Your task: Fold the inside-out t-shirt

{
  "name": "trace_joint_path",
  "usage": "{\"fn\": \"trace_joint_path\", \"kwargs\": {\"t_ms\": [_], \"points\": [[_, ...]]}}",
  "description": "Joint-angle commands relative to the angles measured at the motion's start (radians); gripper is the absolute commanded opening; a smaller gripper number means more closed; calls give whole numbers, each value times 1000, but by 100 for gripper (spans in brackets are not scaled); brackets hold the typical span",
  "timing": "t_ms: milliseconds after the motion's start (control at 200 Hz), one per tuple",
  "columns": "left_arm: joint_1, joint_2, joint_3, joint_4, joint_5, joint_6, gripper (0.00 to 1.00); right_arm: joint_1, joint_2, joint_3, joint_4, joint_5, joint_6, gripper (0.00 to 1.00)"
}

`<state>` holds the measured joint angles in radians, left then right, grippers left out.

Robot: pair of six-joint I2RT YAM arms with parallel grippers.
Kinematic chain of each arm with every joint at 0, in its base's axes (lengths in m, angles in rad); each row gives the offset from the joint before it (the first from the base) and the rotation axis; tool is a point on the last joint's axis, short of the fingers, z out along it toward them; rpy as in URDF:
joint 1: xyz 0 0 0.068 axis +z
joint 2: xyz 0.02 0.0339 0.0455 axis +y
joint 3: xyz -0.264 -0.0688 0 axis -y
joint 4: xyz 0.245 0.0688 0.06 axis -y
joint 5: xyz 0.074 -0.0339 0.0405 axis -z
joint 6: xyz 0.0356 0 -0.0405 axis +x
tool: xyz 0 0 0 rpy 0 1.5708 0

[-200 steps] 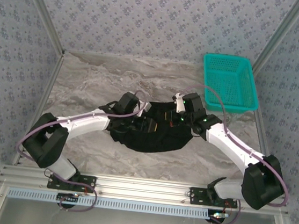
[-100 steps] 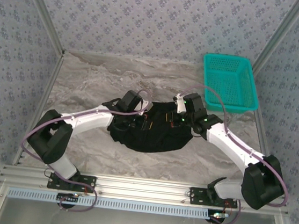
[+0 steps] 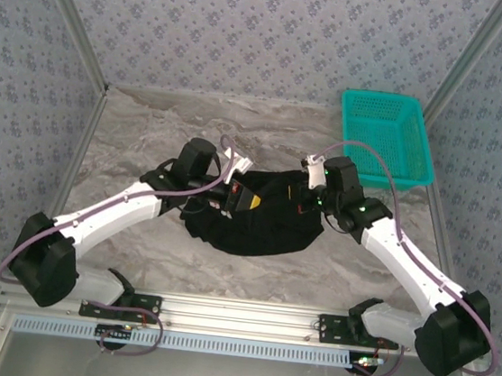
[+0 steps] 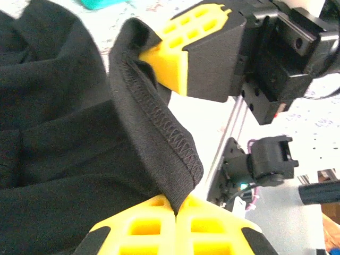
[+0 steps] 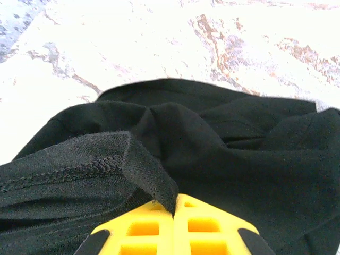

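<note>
Pinching edges of the inside-out t-shirt (image 3: 260,230), bunched at the centre of the worktop (image 3: 140,130), the left end effector (image 4: 176,207) at its 10 o'clock and the right end effector (image 5: 174,207) at 2 o'clock take shallow bites; pulling apart could slip the cloth free.

This is a robot test cell in a lab. The 2 white arms (image 3: 112,213) are bolted to a bare aluminium rail (image 3: 246,313) on the near side of the left gripper (image 3: 250,199) and the right gripper (image 3: 303,197), with loose purple cables (image 3: 357,146) looped along them. Beyond and to either side of both grippers stand flat panels of patterned wallpaper (image 3: 268,36) held by slanted metal struts (image 3: 75,23). Beneath the grippers lies a marble-print tabletop (image 3: 148,140), and a teal mesh basket (image 3: 387,135) sits beyond the right gripper, off to its right.
</note>
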<state>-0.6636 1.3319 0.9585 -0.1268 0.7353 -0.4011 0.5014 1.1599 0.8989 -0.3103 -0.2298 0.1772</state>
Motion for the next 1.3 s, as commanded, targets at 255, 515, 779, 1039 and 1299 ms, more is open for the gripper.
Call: {"fn": "trace_joint_path", "kwargs": {"t_ms": [255,515,779,1039,1299], "points": [[28,102,23,-9,89,10,15,-46,-90,-54,27,-72,-32,0],[18,129,28,3,27,-1,18,-81,-115,-77,29,-152,-9,0],[-50,172,88,-80,-214,66,44,-83,-103,-86,62,-180,3,0],[-73,266,175,-120,-278,113,50,-83,-101,-89,68,-194,8,0],[-88,342,243,-119,-319,136,52,-84,-108,-105,87,-255,-1,0]]}}
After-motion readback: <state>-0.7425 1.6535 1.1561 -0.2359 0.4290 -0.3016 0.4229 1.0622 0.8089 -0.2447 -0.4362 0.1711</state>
